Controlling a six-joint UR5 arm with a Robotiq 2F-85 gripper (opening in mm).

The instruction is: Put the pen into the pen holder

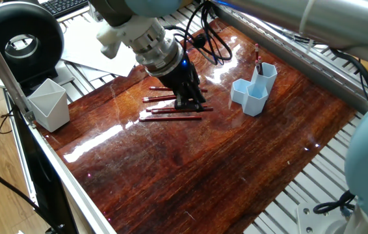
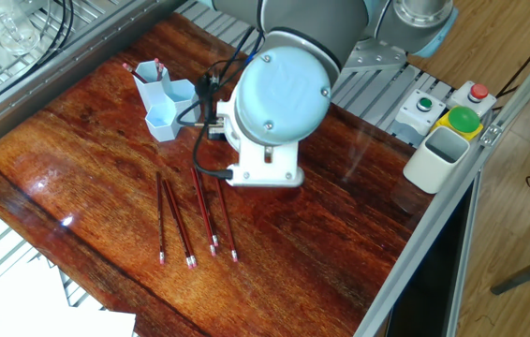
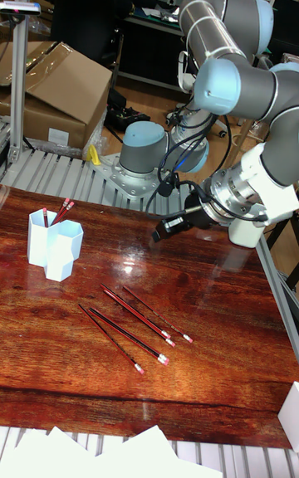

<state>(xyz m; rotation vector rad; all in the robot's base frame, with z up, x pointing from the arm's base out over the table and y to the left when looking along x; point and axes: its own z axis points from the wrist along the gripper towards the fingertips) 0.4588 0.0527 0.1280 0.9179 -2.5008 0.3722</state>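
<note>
Several red pens (image 1: 171, 118) (image 2: 204, 211) (image 3: 133, 312) lie side by side on the dark wooden table. The light blue pen holder (image 1: 252, 92) (image 2: 162, 101) (image 3: 54, 246) stands to their right in the one fixed view, with a red pen (image 1: 257, 58) (image 3: 60, 211) upright in its tallest tube. My gripper (image 1: 190, 103) (image 3: 160, 235) is high above the table, not yet over the pens, its dark fingers apart and nothing held. In the other fixed view the arm's wrist (image 2: 274, 103) hides the gripper.
A pale grey angular cup (image 1: 49, 104) (image 2: 438, 157) stands at the table's edge. Papers (image 1: 106, 45) and a black round device (image 1: 18, 39) lie beyond the table's left corner. A button box (image 2: 452, 108) sits near the cup. Metal rails border the wood.
</note>
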